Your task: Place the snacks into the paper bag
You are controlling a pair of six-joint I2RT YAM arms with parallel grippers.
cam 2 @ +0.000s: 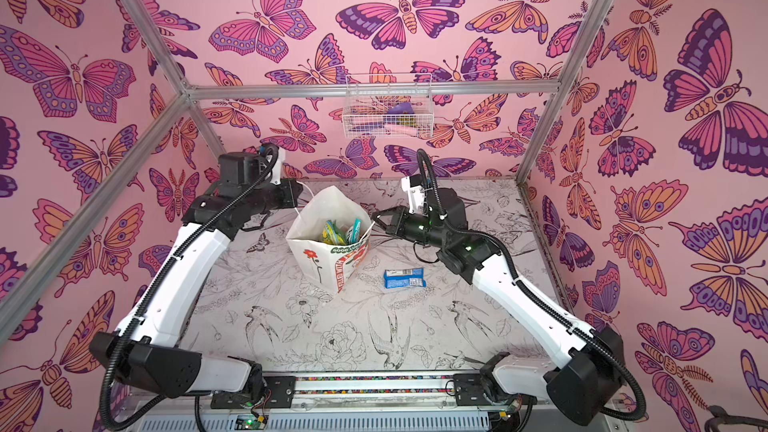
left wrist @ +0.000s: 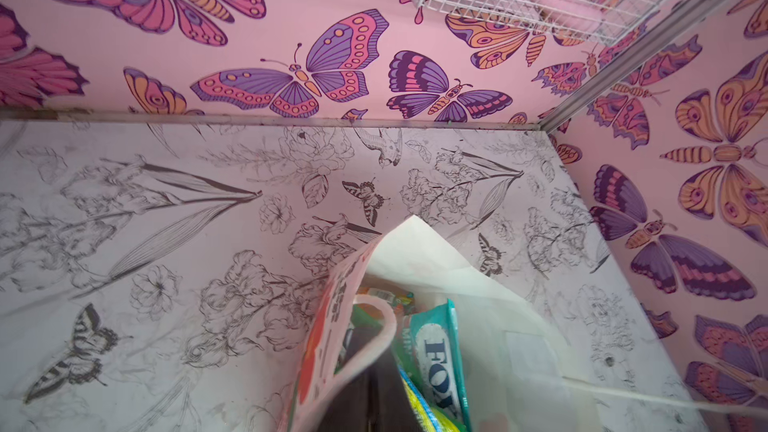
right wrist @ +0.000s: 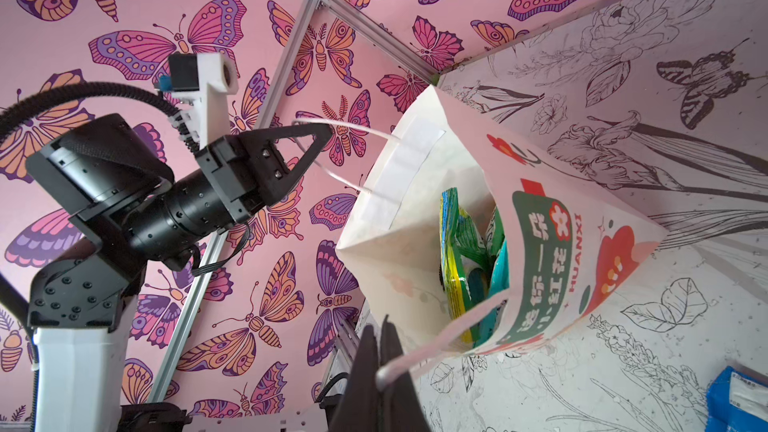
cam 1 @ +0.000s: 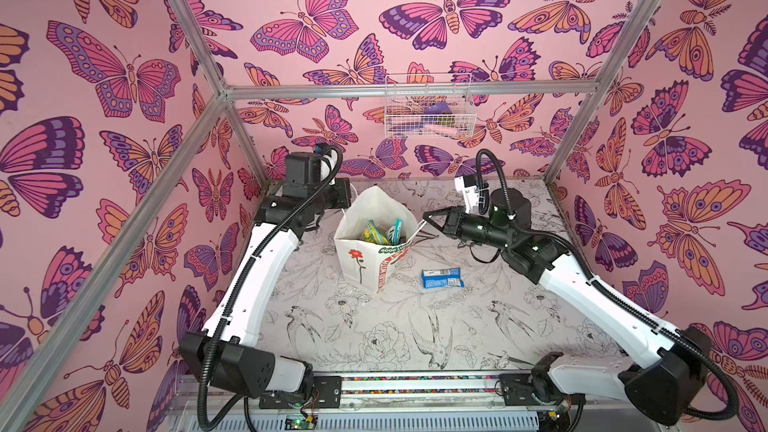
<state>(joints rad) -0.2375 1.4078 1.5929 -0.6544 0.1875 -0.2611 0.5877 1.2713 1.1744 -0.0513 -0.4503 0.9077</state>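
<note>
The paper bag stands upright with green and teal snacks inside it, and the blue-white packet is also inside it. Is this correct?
Not entirely. The blue-white packet is not inside: it lies flat on the table, to the right of the paper bag in both top views. The rest holds: the bag stands upright with green and teal snacks inside it.

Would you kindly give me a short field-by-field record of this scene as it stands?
paper bag: upright on the table, mouth open
inside bag: teal FOX'S packet, green-yellow packet
outside bag: blue-white packet, lying flat, apart from the bag
left gripper: shut on one cord handle
right gripper: shut on the opposite cord handle
wire basket: on the back wall, holding a few items
</note>
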